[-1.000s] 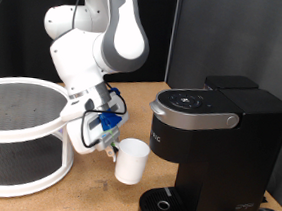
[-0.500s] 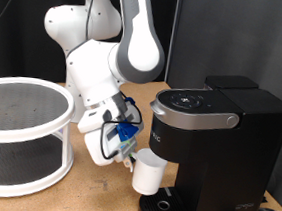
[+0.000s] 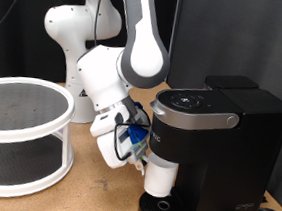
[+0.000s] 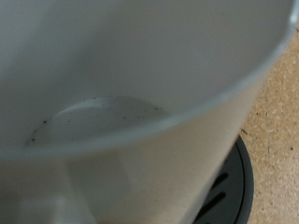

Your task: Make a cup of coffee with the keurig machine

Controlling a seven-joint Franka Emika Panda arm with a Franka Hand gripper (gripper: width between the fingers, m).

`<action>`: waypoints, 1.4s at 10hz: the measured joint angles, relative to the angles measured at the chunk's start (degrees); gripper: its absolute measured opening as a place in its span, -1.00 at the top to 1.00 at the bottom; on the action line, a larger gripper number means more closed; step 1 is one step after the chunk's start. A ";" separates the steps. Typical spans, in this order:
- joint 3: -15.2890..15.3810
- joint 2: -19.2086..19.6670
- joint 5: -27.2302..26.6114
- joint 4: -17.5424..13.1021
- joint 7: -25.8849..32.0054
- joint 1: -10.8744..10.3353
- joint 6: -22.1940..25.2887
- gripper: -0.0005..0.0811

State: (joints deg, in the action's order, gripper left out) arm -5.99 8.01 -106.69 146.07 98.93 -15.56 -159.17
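The cup (image 3: 158,178) is a plain white mug, rigid and probably light while empty, with a smooth wall that could slip under a loose pinch and would likely chip if knocked against the machine; the rim and upper wall look like the sensible place to take it, since that leaves the base free to settle flat. In the exterior view it hangs under the brew head of the keurig machine (image 3: 213,143), just above the round drip tray (image 3: 161,206) at the machine's foot; whether its base already touches the tray cannot be told. The hand (image 3: 137,151) is at the cup's upper edge on the exterior view's left side, closed around the rim as far as can be judged, though the fingers are mostly hidden behind the blue fittings and the cup itself, so the width of the grip is unclear. The wrist view is filled by the cup's pale interior (image 4: 112,84), apparently empty, with the black ribbed drip tray (image 4: 234,191) and a strip of the wooden counter (image 4: 276,121) showing beyond it. A white two-tier rack (image 3: 18,134) stands well apart, at the exterior view's left.
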 joint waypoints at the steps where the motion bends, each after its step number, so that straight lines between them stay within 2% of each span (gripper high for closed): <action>1: 0.20 0.22 -1.64 -0.31 1.40 -0.01 0.00 0.82; 8: 0.53 3.83 -2.83 -3.82 1.79 0.09 -1.15 0.82; 14: 0.53 3.93 -3.44 -3.97 1.87 0.10 -1.18 0.82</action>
State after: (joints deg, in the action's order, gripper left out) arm -5.46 11.95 -110.13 142.10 100.80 -15.46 -160.34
